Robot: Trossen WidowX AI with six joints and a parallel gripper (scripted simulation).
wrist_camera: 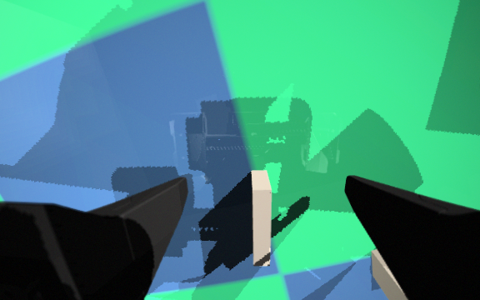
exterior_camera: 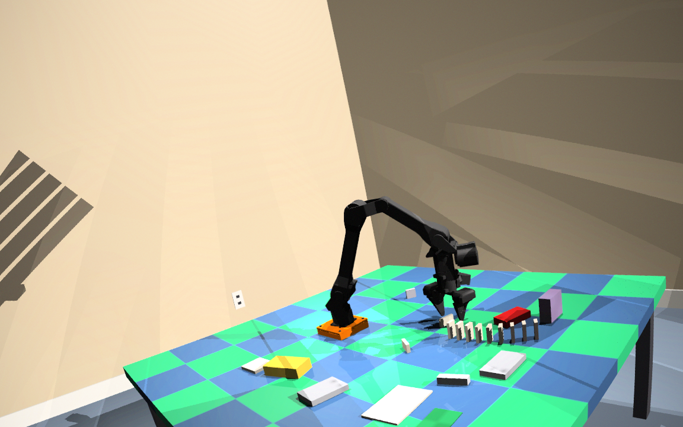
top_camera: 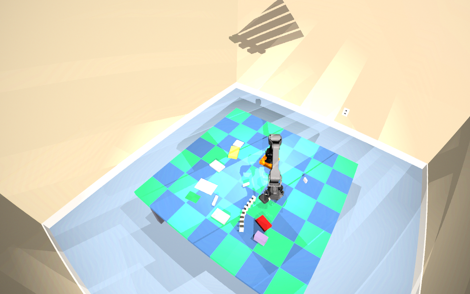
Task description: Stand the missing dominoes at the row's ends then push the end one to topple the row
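Gripper (exterior_camera: 450,306) hangs low over the near end of the domino row (exterior_camera: 490,331), jaws spread wide and empty, straddling one cream domino (wrist_camera: 261,217), probably lying on its long edge, on the counter (exterior_camera: 588,366), evidently aligned for pickup.
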